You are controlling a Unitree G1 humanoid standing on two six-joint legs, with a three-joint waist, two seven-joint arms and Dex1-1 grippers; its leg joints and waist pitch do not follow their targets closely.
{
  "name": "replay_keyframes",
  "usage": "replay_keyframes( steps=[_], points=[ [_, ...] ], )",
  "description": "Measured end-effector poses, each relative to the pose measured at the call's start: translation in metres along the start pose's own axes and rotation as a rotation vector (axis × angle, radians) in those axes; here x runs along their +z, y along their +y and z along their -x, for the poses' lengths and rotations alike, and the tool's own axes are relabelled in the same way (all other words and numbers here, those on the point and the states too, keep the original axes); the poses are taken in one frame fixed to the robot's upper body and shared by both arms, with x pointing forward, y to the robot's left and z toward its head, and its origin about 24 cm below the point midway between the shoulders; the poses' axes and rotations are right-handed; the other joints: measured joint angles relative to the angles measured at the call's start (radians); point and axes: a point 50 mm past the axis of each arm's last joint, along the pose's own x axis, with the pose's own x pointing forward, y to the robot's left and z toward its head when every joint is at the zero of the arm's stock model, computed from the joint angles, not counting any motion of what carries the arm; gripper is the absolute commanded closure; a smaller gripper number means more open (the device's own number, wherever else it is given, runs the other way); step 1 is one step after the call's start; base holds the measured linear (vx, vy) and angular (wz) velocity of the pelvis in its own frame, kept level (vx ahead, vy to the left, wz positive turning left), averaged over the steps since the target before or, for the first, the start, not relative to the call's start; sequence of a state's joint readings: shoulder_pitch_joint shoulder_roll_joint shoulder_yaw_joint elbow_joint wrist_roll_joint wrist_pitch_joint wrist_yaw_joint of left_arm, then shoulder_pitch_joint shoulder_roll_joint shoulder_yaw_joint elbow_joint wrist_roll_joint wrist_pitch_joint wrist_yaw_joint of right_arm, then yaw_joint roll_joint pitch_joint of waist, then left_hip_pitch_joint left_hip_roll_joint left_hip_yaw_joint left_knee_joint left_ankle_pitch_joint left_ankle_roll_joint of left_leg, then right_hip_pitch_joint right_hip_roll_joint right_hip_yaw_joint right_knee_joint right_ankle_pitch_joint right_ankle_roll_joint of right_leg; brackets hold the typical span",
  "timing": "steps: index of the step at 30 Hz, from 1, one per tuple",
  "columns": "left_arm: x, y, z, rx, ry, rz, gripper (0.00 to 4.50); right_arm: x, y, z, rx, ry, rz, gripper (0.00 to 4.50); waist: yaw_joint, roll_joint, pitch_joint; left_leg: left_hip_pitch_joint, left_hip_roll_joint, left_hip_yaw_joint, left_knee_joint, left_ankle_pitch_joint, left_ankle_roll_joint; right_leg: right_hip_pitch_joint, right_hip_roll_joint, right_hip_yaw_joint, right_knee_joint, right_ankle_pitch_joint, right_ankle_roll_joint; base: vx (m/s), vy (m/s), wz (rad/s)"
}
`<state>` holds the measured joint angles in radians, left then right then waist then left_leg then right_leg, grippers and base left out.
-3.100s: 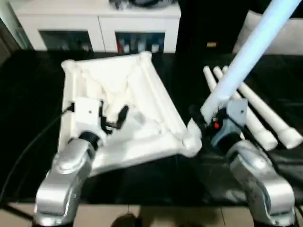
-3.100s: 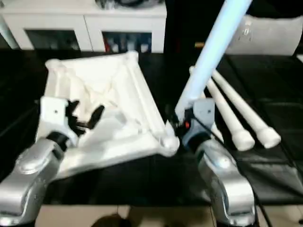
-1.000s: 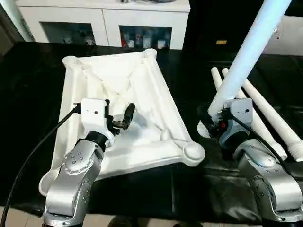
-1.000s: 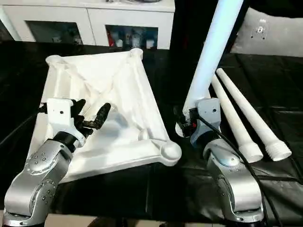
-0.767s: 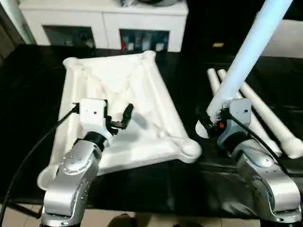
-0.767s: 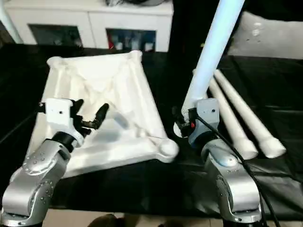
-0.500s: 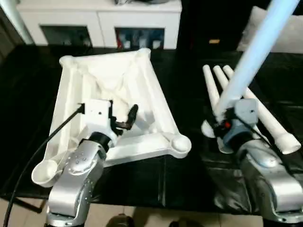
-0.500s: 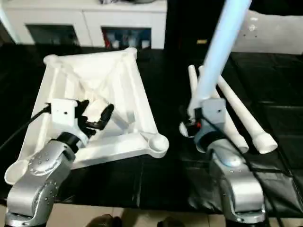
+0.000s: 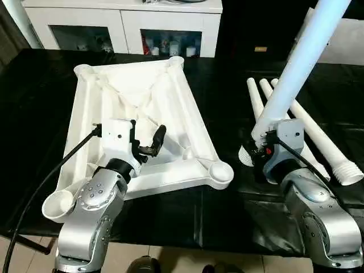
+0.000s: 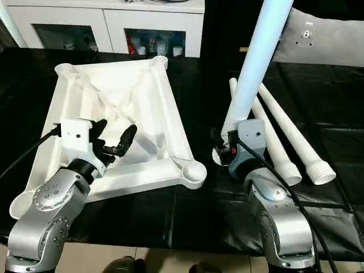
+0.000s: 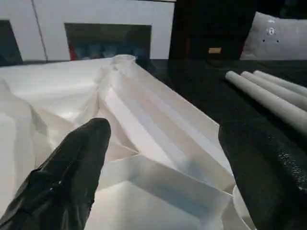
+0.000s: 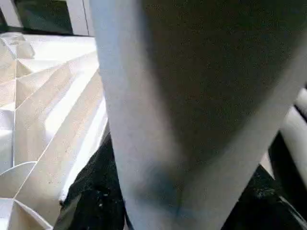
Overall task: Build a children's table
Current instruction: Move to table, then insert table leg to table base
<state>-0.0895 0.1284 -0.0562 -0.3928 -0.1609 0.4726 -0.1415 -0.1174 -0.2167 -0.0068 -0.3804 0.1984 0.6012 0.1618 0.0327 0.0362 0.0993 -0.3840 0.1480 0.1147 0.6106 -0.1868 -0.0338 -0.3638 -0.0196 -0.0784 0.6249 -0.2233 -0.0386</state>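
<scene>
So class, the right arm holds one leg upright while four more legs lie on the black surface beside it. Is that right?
Not quite. Three legs lie on the black surface, not four; the left eye view shows them side by side. The rest holds: the right gripper grips one leg near its wide end, standing it up beside the table top.

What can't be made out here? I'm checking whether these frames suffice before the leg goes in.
- Held leg's upper end: cut off by the head views' top edge.
- Right gripper's fingers: hidden behind the leg in the right wrist view.
- Tabletop's near edge: partly covered by the left arm.
- Cabinet contents: too small.
</scene>
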Motion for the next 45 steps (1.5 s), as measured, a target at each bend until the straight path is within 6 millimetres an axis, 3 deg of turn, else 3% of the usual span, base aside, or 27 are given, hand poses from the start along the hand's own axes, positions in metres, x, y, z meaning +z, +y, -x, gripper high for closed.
replay_keyframes(
  steps=[1,2,3,4,5,6,7,9,11,13,18,25,30,36,43,45],
  points=[
    [0.000,0.001,0.000,0.003,0.000,0.002,0.47,0.001,0.001,0.000,0.005,-0.003,0.002,2.59,-0.005,-0.003,-0.002,0.002,0.002,-0.003,0.000,0.002,-0.005,-0.004,-0.003,-0.001,0.026,-0.013,-0.008,-0.011,-0.073,0.01],
    [0.000,0.002,0.000,0.007,0.001,0.005,0.47,0.001,0.001,0.000,0.006,-0.003,0.002,2.59,-0.008,-0.007,-0.004,0.003,0.003,-0.006,0.000,0.005,-0.010,-0.009,-0.007,0.008,0.045,-0.027,-0.003,-0.016,-0.129,-0.01],
    [-0.001,0.002,0.000,0.011,0.002,0.009,0.47,0.001,0.002,-0.001,0.008,-0.004,0.002,2.59,-0.007,-0.016,-0.007,0.000,0.006,-0.005,0.000,0.009,-0.015,-0.016,-0.006,0.013,0.060,-0.037,-0.004,-0.016,-0.129,-0.01],
    [-0.002,0.002,0.000,0.011,0.007,0.012,0.47,0.000,0.002,-0.001,0.007,-0.002,0.003,2.59,-0.004,-0.021,-0.008,-0.007,0.006,-0.003,0.001,0.007,-0.009,-0.019,-0.001,0.012,0.060,-0.038,-0.015,-0.048,-0.152,0.00],
    [-0.002,0.001,-0.001,0.011,0.008,0.018,0.47,0.000,0.001,0.000,0.003,0.001,0.005,2.59,0.002,-0.022,-0.009,-0.012,0.001,0.001,0.019,-0.007,0.020,-0.021,0.000,0.010,0.057,-0.035,-0.020,-0.053,-0.165,-0.03],
    [-0.004,-0.005,-0.002,-0.013,0.011,0.031,0.47,0.000,-0.002,0.000,-0.008,0.002,0.009,2.59,0.015,-0.028,-0.009,-0.014,-0.017,0.001,0.049,-0.022,0.044,-0.023,0.000,0.013,0.055,-0.035,-0.017,-0.053,-0.165,-0.03],
    [-0.004,-0.007,-0.002,-0.025,0.010,0.034,0.47,0.000,-0.003,0.001,-0.013,0.001,0.011,2.59,0.020,-0.030,-0.011,-0.011,-0.028,0.001,0.050,-0.022,0.043,-0.025,0.002,0.013,0.055,-0.033,-0.015,-0.037,-0.158,-0.03],
    [-0.004,-0.007,-0.002,-0.029,0.010,0.034,0.47,0.000,-0.005,0.001,-0.019,0.001,0.015,2.59,0.031,-0.018,-0.017,-0.001,-0.039,-0.002,0.023,-0.025,0.031,-0.031,0.020,0.006,0.052,-0.028,-0.007,-0.040,-0.107,0.02],
    [-0.005,-0.004,-0.002,-0.019,0.015,0.029,0.47,0.000,-0.002,0.000,-0.009,0.002,0.012,2.59,0.038,-0.009,-0.021,-0.003,-0.023,-0.009,0.019,-0.014,0.011,-0.030,0.031,0.000,0.039,-0.023,-0.011,-0.018,-0.031,-0.01],
    [-0.005,-0.005,-0.002,-0.019,0.015,0.030,0.47,0.000,0.000,0.000,-0.002,0.003,0.011,2.59,0.042,-0.003,-0.023,0.000,-0.009,-0.007,0.011,-0.010,0.002,-0.020,0.032,-0.019,0.009,-0.008,-0.019,0.000,0.000,0.00],
    [-0.005,-0.004,-0.002,-0.032,0.017,0.023,0.47,0.000,0.000,0.000,-0.001,0.000,0.010,2.59,0.035,-0.002,-0.024,0.001,-0.006,0.007,0.010,-0.011,-0.001,-0.008,0.026,-0.020,-0.015,0.011,-0.025,-0.007,0.034,0.02],
    [-0.005,-0.008,-0.006,-0.221,0.055,-0.034,0.47,0.013,-0.003,-0.004,0.016,-0.056,-0.025,2.59,0.030,-0.002,-0.024,0.001,-0.011,0.028,0.010,-0.012,0.010,-0.008,0.007,-0.019,-0.017,0.017,-0.016,-0.001,0.032,0.00],
    [-0.011,-0.005,-0.006,-0.438,0.156,-0.163,0.47,0.025,-0.014,-0.009,0.007,-0.098,-0.027,2.59,0.030,0.004,-0.023,0.001,-0.011,0.031,0.010,-0.012,0.011,-0.010,0.006,-0.019,-0.015,0.017,-0.015,0.000,0.000,0.00],
    [-0.019,-0.010,-0.006,-0.667,0.261,-0.250,0.47,0.034,-0.013,-0.012,0.097,-0.170,-0.027,2.59,0.035,0.005,-0.023,0.001,-0.011,0.032,0.008,-0.011,0.011,-0.012,0.006,-0.019,-0.014,0.017,-0.015,0.000,0.000,0.00],
    [-0.017,-0.017,-0.014,-0.791,0.260,-0.271,1.10,0.029,-0.016,-0.022,0.168,-0.164,-0.038,2.59,0.039,0.004,-0.023,0.001,-0.011,0.039,0.008,-0.009,0.014,-0.012,0.001,-0.019,-0.014,0.018,-0.015,0.000,0.000,0.00],
    [-0.019,-0.018,-0.024,-0.806,0.300,-0.309,1.30,0.025,-0.016,-0.025,0.248,-0.137,-0.028,2.59,0.047,0.004,-0.023,0.001,-0.011,0.040,0.008,-0.008,0.015,-0.012,0.001,-0.019,-0.014,0.018,-0.015,0.000,0.000,0.00]
  ],
)
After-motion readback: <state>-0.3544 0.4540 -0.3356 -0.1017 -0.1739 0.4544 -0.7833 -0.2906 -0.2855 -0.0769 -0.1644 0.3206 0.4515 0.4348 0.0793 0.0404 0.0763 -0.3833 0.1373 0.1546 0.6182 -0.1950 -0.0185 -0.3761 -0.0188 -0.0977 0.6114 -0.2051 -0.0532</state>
